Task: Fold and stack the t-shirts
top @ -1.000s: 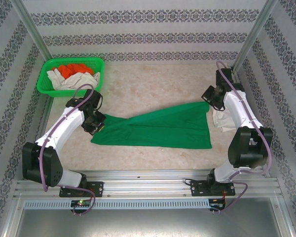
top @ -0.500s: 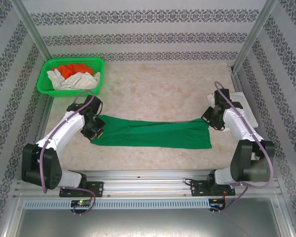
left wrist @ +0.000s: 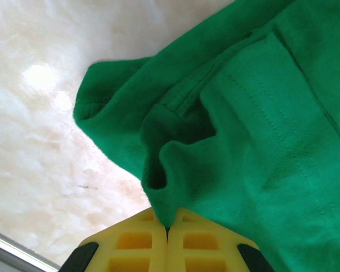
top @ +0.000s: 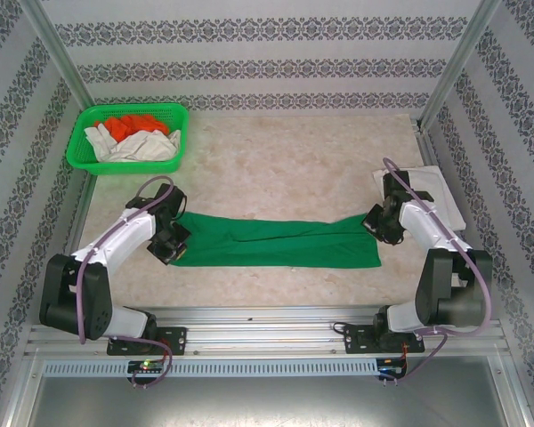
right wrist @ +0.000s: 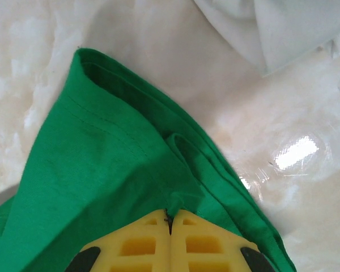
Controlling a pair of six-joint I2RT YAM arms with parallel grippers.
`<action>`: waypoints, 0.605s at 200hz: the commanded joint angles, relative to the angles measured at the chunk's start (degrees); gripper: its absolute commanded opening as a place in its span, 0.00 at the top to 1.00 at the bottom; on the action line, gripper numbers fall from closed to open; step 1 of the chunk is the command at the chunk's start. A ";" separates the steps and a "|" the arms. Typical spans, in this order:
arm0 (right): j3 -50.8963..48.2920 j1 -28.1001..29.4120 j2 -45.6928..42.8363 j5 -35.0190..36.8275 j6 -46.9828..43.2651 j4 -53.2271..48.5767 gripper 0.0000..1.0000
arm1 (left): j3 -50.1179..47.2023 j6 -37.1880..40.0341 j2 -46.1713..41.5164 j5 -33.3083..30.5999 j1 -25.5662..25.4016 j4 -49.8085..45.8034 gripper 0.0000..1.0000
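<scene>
Solid dark green soft cloth t-shirt (top: 276,242) lay as long narrow folded band across table (top: 285,151). Left fingers (left wrist: 137,242) clamped its left end; right fingers (right wrist: 203,245) clamped its right end.

Bends the left arm (top: 116,238) out from its base and back inward, elbow far left, wrist low; presses the left gripper (left wrist: 168,228) shut, yellow pads (left wrist: 137,241) meeting on a fold of the green shirt (left wrist: 272,141); folds the right arm (top: 434,233) up from its base and inward, elbow far right, wrist low as well; clamps the right gripper (right wrist: 170,218) the same way, pads flush together on the shirt's edge; holds the two grippers well apart, both pointing almost straight down.
</scene>
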 commanded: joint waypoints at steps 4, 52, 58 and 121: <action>-1.56 -0.61 1.59 1.66 0.48 -0.10 1.00 | -1.12 -0.75 1.48 -3.09 0.09 1.11 1.00; -3.96 -0.62 3.59 1.44 1.01 1.26 0.98 | -2.05 -0.97 3.43 -3.06 0.08 2.76 0.98; -3.88 -0.61 3.67 1.25 1.01 1.35 0.93 | -1.96 -0.86 3.65 -3.09 0.13 2.70 0.95; 1.12 0.63 -4.58 3.39 -4.85 3.43 0.32 | 5.11 5.02 0.02 -9.07 -0.77 1.79 0.33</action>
